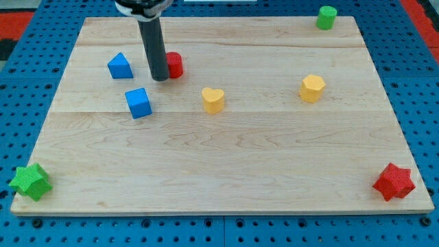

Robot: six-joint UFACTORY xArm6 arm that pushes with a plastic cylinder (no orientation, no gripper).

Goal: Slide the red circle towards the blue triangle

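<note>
The red circle [175,64] sits near the view's top left, partly hidden behind my rod. My tip [160,79] rests on the board just left of the red circle, touching or nearly touching it. The blue triangle [120,66] lies further left, about a block's width from my tip. My tip stands between the red circle and the blue triangle.
A blue cube [138,103] lies below the tip. A yellow heart [213,100] and a yellow hexagon [312,88] sit mid-board. A green cylinder [326,17] is at top right, a green star [30,181] at bottom left, a red star [394,182] at bottom right.
</note>
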